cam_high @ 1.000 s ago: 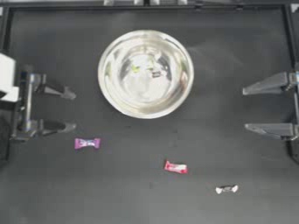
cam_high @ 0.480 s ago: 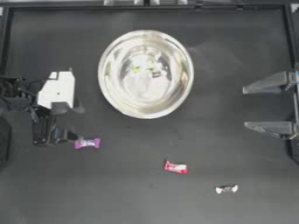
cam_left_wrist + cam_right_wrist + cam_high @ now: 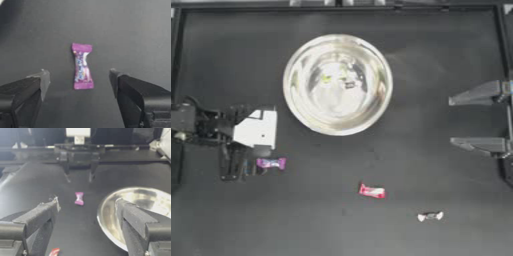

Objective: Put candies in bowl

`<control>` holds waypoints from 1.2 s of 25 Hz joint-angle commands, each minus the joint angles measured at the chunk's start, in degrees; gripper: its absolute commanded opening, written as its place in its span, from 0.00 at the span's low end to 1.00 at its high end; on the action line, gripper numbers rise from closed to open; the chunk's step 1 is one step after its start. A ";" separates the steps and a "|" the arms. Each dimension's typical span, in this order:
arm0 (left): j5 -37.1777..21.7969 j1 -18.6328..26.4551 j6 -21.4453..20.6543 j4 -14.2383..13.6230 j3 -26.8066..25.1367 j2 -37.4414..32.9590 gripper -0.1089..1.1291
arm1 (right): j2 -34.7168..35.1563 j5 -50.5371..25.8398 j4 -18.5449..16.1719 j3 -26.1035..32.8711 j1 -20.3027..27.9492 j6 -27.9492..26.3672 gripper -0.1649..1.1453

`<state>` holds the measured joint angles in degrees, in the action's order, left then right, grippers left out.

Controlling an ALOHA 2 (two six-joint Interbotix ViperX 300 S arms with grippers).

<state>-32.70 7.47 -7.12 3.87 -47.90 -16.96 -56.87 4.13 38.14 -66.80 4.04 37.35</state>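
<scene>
a dark table (image 3: 345,235) with a raised rim.

You've swung the left gripper (image 3: 241,169) out from its parked spot at the bench's left edge and in toward the purple candy (image 3: 271,163); it now hangs wide open just beside that candy.

The right hand (image 3: 87,210) frames a dark worktop (image 3: 36,185), its jaws spread wide. Between them lies a purple candy (image 3: 79,198), the silver bowl (image 3: 133,203) beside it, and the left hand (image 3: 78,178) hovers beyond, far from a red candy (image 3: 54,252).
</scene>
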 commanded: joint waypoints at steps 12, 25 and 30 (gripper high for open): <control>1.58 -1.14 0.26 1.23 2.55 8.44 0.90 | 0.18 0.35 0.44 0.35 0.00 0.00 0.87; 3.25 -2.02 0.44 2.99 2.72 12.66 0.90 | 0.18 0.79 0.62 -0.18 -0.09 -0.18 0.87; 3.25 -2.11 1.23 2.90 3.52 14.33 0.90 | 0.18 1.05 0.62 -0.18 0.00 -0.26 0.87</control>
<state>-29.62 5.45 -5.98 6.77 -45.62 -2.02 -56.87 4.75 38.58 -67.68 4.04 37.18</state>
